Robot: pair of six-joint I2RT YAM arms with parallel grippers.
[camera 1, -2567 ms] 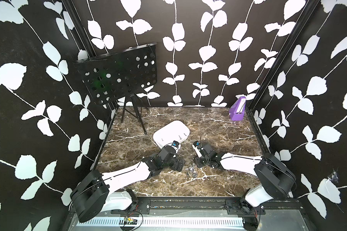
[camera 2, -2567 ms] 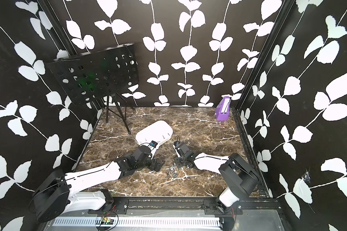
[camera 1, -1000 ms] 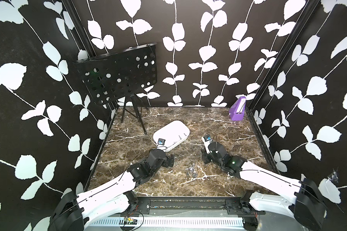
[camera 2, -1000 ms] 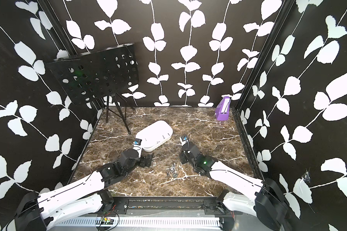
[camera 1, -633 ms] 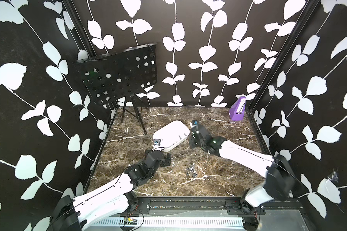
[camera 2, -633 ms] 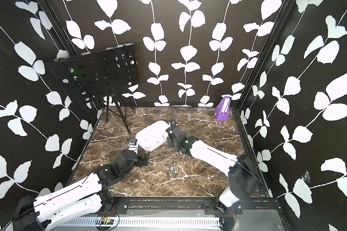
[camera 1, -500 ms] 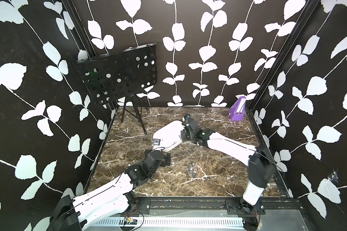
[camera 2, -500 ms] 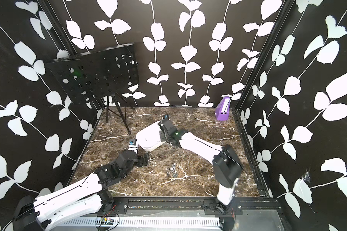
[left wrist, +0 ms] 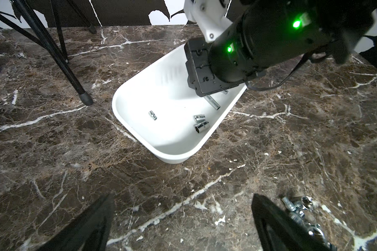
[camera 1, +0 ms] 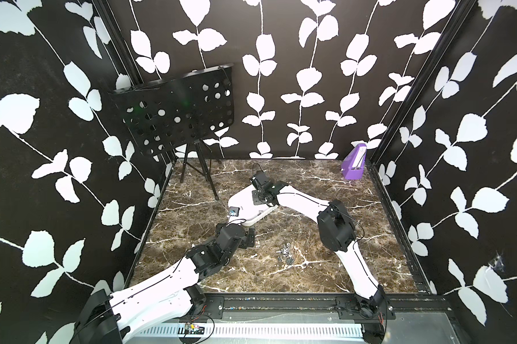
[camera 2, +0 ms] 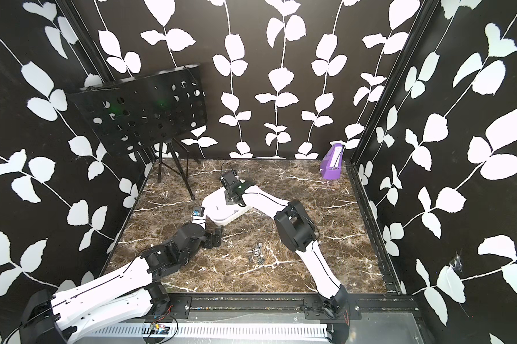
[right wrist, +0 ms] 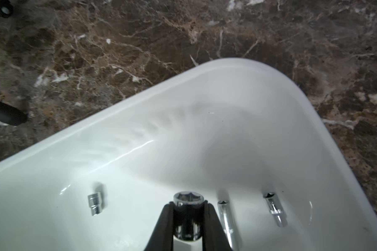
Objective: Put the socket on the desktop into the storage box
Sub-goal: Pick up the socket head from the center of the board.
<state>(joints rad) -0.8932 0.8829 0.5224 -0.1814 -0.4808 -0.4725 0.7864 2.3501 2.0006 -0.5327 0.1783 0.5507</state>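
The white storage box [camera 1: 245, 210] [camera 2: 218, 208] lies slantwise mid-desktop [camera 1: 310, 274]. My right gripper [right wrist: 188, 209] hangs over its far end, shut on a chrome socket [right wrist: 188, 198] held just above the box floor [right wrist: 226, 130]. Several sockets lie inside the box: a long one and some shorter ones. A small pile of loose sockets [camera 1: 284, 256] [camera 2: 257, 255] [left wrist: 300, 208] rests on the desktop nearer the front. My left gripper [camera 1: 249, 238] [left wrist: 181, 219] hovers between the box and the pile, open and holding nothing.
A black perforated music stand [camera 1: 176, 116] on tripod legs [camera 1: 208, 181] stands at the back left. A small purple box [camera 1: 354, 165] is in the back right corner. Patterned walls close three sides, and a black frame rail [camera 1: 281, 300] runs along the front.
My right gripper has risen from the socket pile and swung back-left over the storage box, carrying a socket. My left gripper has drawn back a little from the pile.
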